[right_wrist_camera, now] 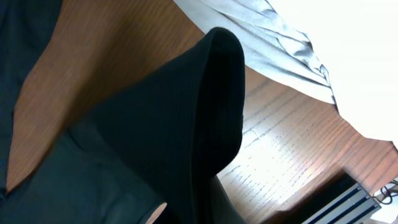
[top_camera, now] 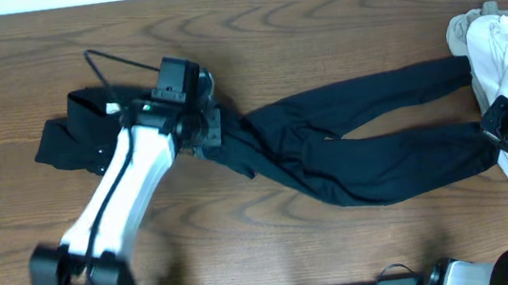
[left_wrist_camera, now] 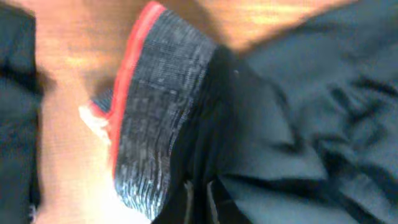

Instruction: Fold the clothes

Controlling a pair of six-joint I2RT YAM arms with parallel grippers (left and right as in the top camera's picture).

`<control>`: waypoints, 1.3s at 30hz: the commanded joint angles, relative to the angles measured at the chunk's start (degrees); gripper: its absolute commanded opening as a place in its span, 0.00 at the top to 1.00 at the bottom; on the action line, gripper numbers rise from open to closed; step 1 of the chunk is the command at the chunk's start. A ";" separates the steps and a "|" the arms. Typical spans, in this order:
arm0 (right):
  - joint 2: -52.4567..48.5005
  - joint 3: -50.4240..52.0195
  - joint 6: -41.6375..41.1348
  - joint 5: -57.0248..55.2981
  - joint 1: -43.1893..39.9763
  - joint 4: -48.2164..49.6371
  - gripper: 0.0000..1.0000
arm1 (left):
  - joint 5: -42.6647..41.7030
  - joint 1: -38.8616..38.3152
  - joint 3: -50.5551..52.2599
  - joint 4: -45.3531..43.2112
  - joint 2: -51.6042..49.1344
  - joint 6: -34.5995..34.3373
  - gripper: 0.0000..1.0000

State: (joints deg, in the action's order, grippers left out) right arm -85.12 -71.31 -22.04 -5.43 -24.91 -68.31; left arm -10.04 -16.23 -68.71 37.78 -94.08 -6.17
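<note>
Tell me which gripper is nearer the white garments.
Right. The right gripper sits beside the white garments; the left gripper is far off, over the trousers at their waistband.

Even overhead light; the left wrist view blurs close up, with glare whitening the table (right_wrist_camera: 292, 155).

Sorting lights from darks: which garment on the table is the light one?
The white-beige pile at the right edge; the trousers and the black garment at left are dark.
</note>
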 commanded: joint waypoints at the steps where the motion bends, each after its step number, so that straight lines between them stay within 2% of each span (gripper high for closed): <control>1: 0.52 -1.09 0.74 1.05 -0.42 -0.02 0.99 | 1.97 1.86 -1.11 -3.56 -4.72 2.05 0.78; 3: 0.52 -1.11 0.90 1.20 -0.42 -0.02 0.99 | 1.99 2.49 -1.81 -4.31 -5.99 2.05 0.54; 4: 0.52 -1.11 0.98 1.18 -0.42 -0.02 0.99 | 1.99 2.80 -2.21 -3.96 -6.10 2.05 0.45; 5: 0.52 -1.11 1.18 1.20 -0.42 -0.04 0.99 | 1.99 2.97 -2.75 -2.86 -5.99 2.05 0.42; 8: 0.52 -1.09 1.36 1.20 -0.42 -0.02 0.98 | 2.21 3.43 -6.05 4.17 -4.68 2.05 0.37; 14: 0.52 -1.11 1.38 1.20 -0.42 -0.07 0.98 | 1.68 2.75 -8.76 17.90 -0.44 0.22 0.36; 17: 0.52 -1.09 1.38 1.20 -0.42 -0.02 0.98 | 1.62 1.75 -8.61 22.45 -0.20 -0.59 0.36; 20: 0.52 -1.09 1.38 1.18 -0.42 -0.04 0.98 | 1.46 0.33 -6.21 23.28 -0.20 -2.62 0.36; 24: 0.52 -1.09 1.38 1.20 -0.42 -0.02 0.98 | 1.29 -2.32 0.59 17.22 -0.22 -3.17 0.36; 30: 0.52 -1.09 1.38 1.20 -0.42 -0.02 0.98 | 0.22 -5.05 10.75 2.40 -0.22 -4.02 0.33; 39: 0.52 -1.11 1.38 1.22 -0.42 -0.04 0.98 | 0.28 -5.99 15.02 -11.23 -0.22 -3.72 0.34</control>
State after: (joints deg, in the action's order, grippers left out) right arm -85.12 -71.33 -21.41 -4.27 -24.91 -68.31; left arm -9.50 -21.98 -54.11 28.29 -94.28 -9.30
